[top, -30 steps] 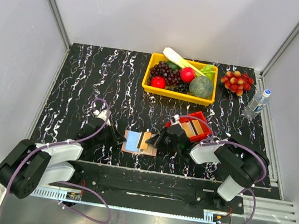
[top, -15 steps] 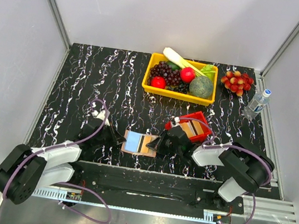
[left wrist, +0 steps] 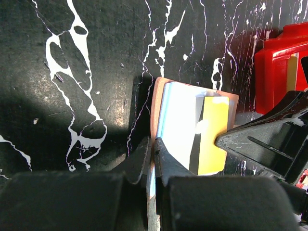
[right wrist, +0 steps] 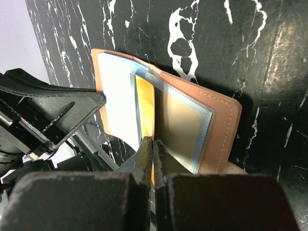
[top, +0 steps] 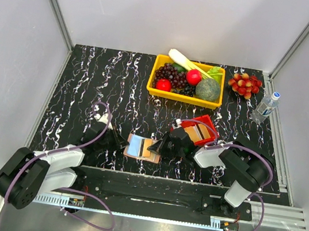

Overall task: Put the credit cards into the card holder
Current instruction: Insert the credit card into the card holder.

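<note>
Our left fingers [left wrist: 157, 151] pinch the card holder's [left wrist: 179, 119] 9 o'clock edge; our right fingers [right wrist: 157, 153] grip a gold credit card [right wrist: 146, 107].

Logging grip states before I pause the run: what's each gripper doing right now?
Left gripper: closed, pinching the edge of the card holder.
Right gripper: closed, holding a gold card.

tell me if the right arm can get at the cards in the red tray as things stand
Not just yet, probably: the right gripper is shut on a gold card partly in the card holder. The red tray lies close by, nothing covering its cards.
</note>
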